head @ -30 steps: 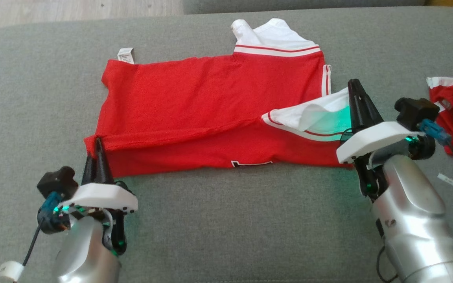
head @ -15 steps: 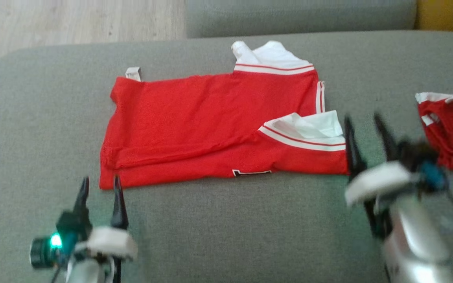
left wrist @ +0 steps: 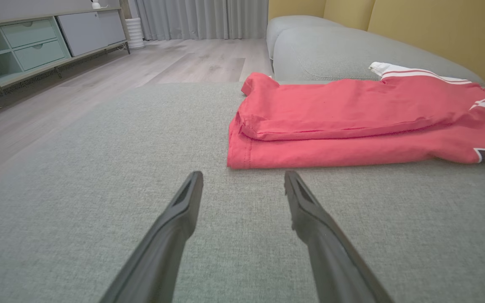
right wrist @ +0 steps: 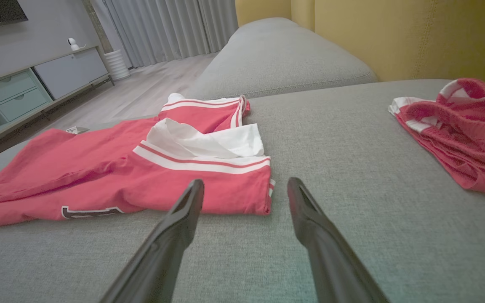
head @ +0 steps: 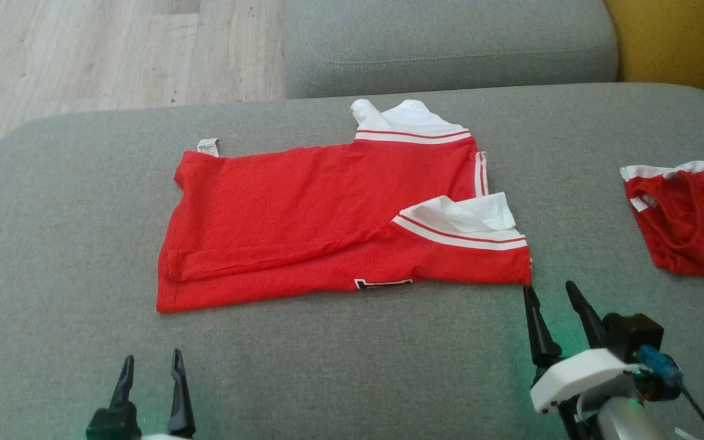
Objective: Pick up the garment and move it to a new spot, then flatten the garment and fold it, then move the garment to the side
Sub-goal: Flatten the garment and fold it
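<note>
I am looking at a grey sofa (head: 352, 366) with the shirt (head: 303, 214) spread in the middle of its seat. The shirt's long axis runs across my head view: the hem points to my left and the white-banded sleeves to my right. Its near long edge is doubled over lengthwise. A second red garment (head: 688, 226) lies crumpled well apart at the far right.

The left wrist view gives me the hem end-on, with two stacked layers and the stitching, and a drawer cabinet (left wrist: 36, 46) across the floor. The right wrist view gives me the near sleeve's white cloth turned open and a black-outlined print on the near edge.

My right gripper (head: 547, 287) has its fingers spread and holds nothing, tips just beside the shirt's near right corner. My left gripper (head: 151, 357) is also spread and empty, near the hem corner but apart from it.

A small white label (head: 208, 146) sticks out at the far hem corner.
</note>
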